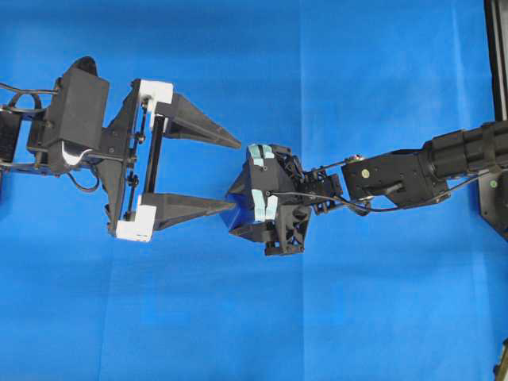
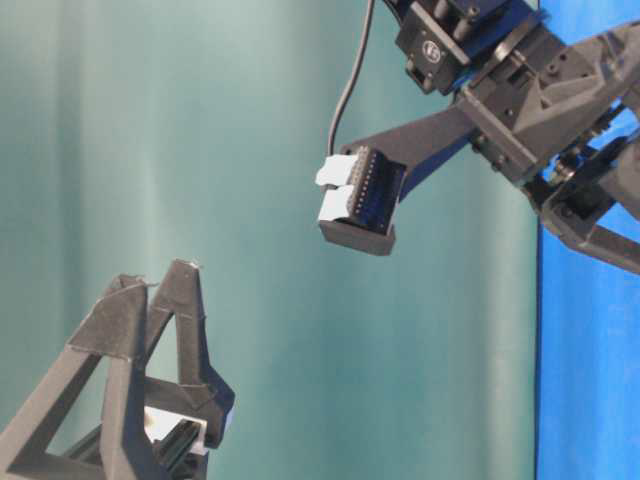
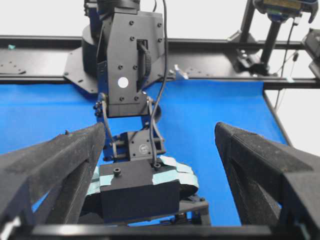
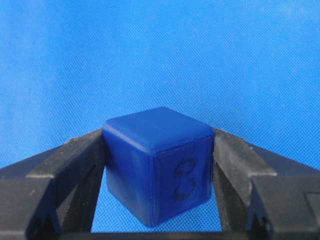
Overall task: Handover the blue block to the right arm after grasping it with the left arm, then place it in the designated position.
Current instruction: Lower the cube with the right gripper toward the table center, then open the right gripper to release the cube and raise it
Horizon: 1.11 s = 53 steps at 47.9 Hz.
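While the left hand hangs spread wide with nothing in it, the right hand pinches the blue block between its fingertips above the blue cloth.

blue block: smooth, faintly glossy, perhaps rubbery | cloth: matt weave | right hand fingers: grainy matt plastic

A: Light is bright and even overhead; the cloth shows faint fold lines and almost no shadow under the right gripper.

B: The right wrist view is sharp on the block, a little soft beyond it.

A: Table-level looks washed, teal, hazy. In the left wrist view the near fingers blur.
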Available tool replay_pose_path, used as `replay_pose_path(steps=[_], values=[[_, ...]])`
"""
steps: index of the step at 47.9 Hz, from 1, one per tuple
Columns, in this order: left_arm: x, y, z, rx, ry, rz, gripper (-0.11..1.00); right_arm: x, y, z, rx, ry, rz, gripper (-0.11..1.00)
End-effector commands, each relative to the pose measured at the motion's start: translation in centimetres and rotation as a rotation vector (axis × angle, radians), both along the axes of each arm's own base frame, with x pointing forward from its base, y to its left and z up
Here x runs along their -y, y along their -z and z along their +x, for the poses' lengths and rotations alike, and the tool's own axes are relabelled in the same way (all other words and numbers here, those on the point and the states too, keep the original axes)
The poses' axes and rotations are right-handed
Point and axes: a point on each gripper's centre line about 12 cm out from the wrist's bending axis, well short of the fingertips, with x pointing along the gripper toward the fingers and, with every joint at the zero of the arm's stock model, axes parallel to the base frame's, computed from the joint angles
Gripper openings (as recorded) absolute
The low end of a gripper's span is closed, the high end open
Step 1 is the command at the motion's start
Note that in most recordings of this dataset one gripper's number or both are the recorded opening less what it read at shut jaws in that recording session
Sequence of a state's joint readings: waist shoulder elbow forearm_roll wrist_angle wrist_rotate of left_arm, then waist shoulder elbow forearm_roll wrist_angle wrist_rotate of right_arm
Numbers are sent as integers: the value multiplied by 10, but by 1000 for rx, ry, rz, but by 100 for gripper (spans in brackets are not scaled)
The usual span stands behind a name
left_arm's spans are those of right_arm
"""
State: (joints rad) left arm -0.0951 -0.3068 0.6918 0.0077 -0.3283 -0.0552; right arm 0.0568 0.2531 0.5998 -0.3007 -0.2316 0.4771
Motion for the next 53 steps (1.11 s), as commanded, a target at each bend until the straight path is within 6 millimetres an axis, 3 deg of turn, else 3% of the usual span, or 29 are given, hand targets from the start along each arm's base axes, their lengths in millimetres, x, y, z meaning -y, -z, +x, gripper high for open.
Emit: replay_pose_path(steps=[1,17,24,26,35,44,53], values=[[1,-18,0,50,3,-5,93,1,-9,3,36,1,6,45],[-1,-18,0,49,-2,-5,93,1,-2,6,44,35,52,46],[-1,-18,0,50,-2,-5,93,1,0,5,36,48,60,84],[-1,-18,0,49,-2,-5,93,1,-1,5,38,48,60,89],[-1,-18,0,49,-2,-8,93,1,-1,6,39,50,63,80],[-1,-18,-1,49,-3,-8,93,0,-3,6,42,47,64,80],[-1,-18,-1,49,-2,-8,93,-4,-28,0,61,42,57,80]])
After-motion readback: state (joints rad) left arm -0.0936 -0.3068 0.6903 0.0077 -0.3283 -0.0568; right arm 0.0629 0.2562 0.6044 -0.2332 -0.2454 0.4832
